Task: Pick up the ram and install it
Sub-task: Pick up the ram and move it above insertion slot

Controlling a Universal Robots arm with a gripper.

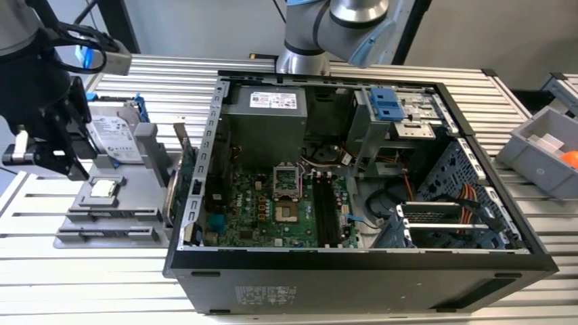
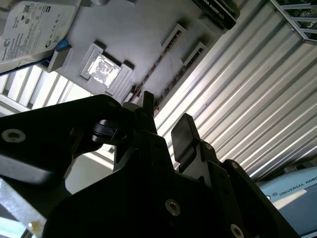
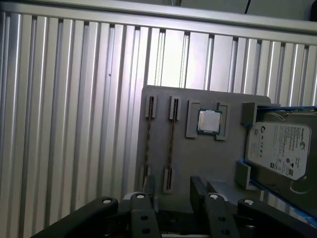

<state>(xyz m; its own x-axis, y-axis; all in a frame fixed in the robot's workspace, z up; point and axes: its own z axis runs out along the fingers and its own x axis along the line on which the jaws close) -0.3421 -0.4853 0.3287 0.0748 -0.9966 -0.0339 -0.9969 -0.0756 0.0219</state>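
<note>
Step in hand is judged as the pick-up approach; nothing is grasped yet. The black two-finger hand (image 3: 173,194) is seen released, fingers apart with a clear gap and nothing between them. It is held above the flat grey holder plate (image 3: 228,163), which lies on the ribbed aluminium tabletop (image 3: 74,124).

The ram (image 3: 171,144), a thin brownish strip seen edge-on, is seated in a groove of that plate, just ahead of the finger gap and roughly in line with it. A second like strip is set in the neighbouring groove, just beside the first. No contact with either is seen.

Further ahead and to one side of the hand, a square silver processor chip (image 3: 209,121) and a silver-labelled hard drive (image 3: 282,148) are held on the same plate.

In the exterior view the open black computer case (image 1: 361,271) is well apart from the hand, and its long black memory slots (image 1: 323,210) look unfilled, so install is judged not started.

The grasp is judged to call for a straight descent, fingers straddling the thin edge squarely, clear of the neighbouring strip and the groove end blocks.
</note>
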